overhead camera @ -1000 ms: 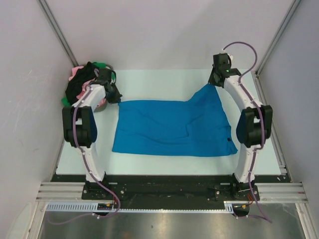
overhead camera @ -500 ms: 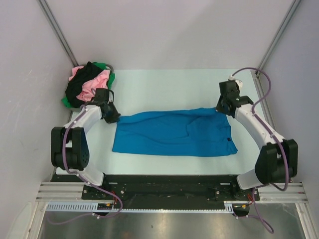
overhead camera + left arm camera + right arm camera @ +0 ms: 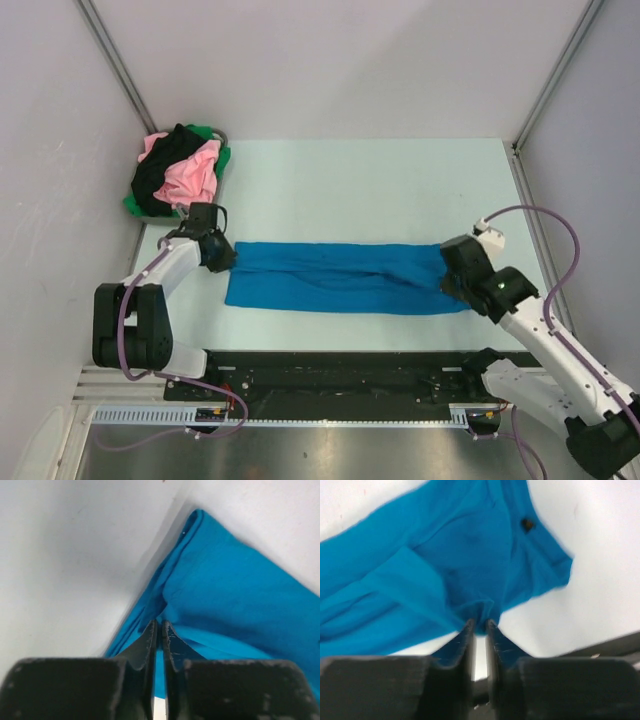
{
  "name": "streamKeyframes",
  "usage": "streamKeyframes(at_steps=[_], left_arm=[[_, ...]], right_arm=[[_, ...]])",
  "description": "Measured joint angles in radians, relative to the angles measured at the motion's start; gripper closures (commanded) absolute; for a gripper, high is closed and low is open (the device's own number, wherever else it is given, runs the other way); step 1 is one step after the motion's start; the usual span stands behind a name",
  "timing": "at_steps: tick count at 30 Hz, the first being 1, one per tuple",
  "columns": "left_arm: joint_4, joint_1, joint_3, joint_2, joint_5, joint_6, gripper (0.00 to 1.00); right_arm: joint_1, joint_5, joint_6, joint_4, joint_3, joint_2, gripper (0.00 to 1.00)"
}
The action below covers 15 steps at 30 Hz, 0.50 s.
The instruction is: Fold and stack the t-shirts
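Observation:
The bright blue t-shirt (image 3: 340, 278) lies across the near half of the table as a long band, its far edge doubled over toward the front. My left gripper (image 3: 222, 257) is just starting to open at the band's left end, and in the left wrist view the blue t-shirt (image 3: 235, 590) is pinched between the fingertips (image 3: 150, 632). At the right end my right gripper (image 3: 448, 280) is opening at the folded edge, letting go of the blue t-shirt (image 3: 460, 555). Pink, black and green t-shirts (image 3: 180, 172) are piled at the far left.
The pile of shirts sits in a round grey basket (image 3: 222, 138) against the left wall. The white table (image 3: 380, 190) ends in a black rail (image 3: 340, 365) at the front, and slanted frame posts stand at both far corners.
Both grippers have pulled the shirt's far edge toward the front, folding it from a wide sheet into a narrow band. The right arm has swung from the far right corner to near the front.

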Motion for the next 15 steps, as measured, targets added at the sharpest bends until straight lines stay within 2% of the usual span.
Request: streamKeyframes(at_steps=[1,3,6,8,11,13,15], left_arm=[[-0.002,0.000,-0.005,0.000,-0.011,-0.005,0.53],[-0.006,-0.001,-0.010,-0.002,-0.024,-0.006,0.20],[-0.011,-0.001,-0.032,-0.032,-0.035,-0.027,0.04],[-0.021,-0.001,-0.051,-0.074,-0.035,-0.035,0.02],[-0.035,-0.001,-0.051,-0.134,-0.028,-0.043,0.02],[-0.043,-0.001,-0.035,-0.148,-0.014,-0.043,0.03],[-0.055,-0.003,0.003,-0.139,0.000,-0.043,0.03]], right_arm=[[0.047,0.011,0.048,-0.033,-0.019,-0.021,0.21],[0.161,0.049,0.149,-0.100,-0.031,-0.039,0.01],[0.337,0.119,0.292,-0.176,-0.031,-0.051,0.00],[0.398,0.172,0.366,-0.220,-0.031,-0.057,0.00],[0.388,0.259,0.401,-0.246,-0.020,-0.050,0.00],[0.335,0.290,0.379,-0.224,-0.006,-0.026,0.00],[0.232,0.299,0.304,-0.158,0.005,0.011,0.00]])
